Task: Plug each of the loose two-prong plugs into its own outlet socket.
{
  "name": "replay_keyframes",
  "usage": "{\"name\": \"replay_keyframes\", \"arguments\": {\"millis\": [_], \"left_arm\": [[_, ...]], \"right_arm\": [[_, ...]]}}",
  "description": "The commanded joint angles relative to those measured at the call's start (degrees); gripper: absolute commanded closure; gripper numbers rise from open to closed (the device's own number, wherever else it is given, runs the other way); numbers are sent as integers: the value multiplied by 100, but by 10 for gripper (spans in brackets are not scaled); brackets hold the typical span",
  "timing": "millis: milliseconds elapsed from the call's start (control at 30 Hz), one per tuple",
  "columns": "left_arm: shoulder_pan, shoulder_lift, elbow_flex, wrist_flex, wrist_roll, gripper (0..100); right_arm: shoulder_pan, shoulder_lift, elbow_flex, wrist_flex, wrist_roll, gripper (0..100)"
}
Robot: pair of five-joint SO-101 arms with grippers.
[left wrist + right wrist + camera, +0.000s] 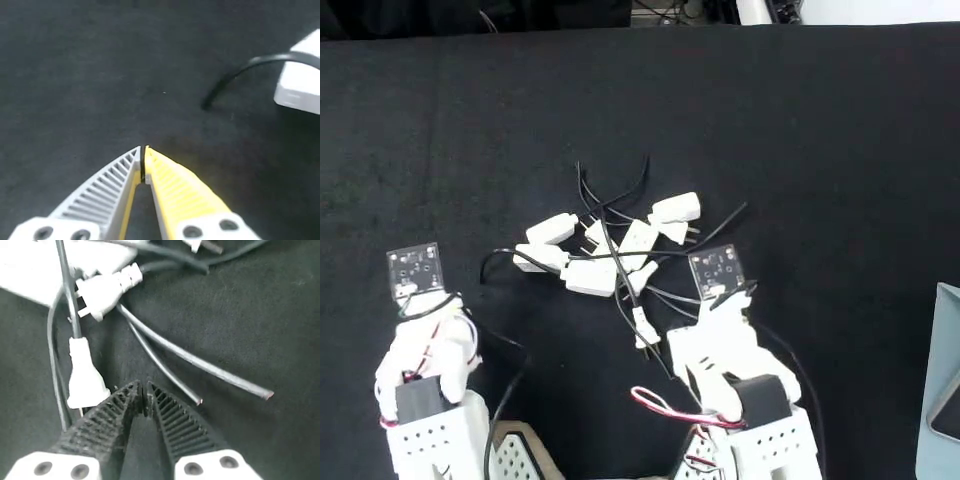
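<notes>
Clearly, both our jaws sit closed and empty near the cord tangle (pixel 610 250); lifting the plug (pixel 85 380) at the tangle's edge could drag the rest along.

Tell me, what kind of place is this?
Probably a robot practice bench: a table under black cloth, the left arm and right arm side by side, and a tangle of plugs and sockets with cut cords.

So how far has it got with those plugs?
Barely started, it seems. The plugs and sockets lie in a tangled heap, some prongs bare. Nothing in hand: the left pincer and right pincer are shut and empty, the right beside one loose plug. All the plugging looks left.
</notes>
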Motion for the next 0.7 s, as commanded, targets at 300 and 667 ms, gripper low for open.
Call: {"name": "replay_keyframes", "arguments": {"millis": [300,667], "left_arm": [[-136,-35,101,-123,9,970],[-154,-35,110,-123,9,970]], "right_arm": [[510,92,-1947,-615,237,985],[-53,3908,-3354,-686,202,984]]}}
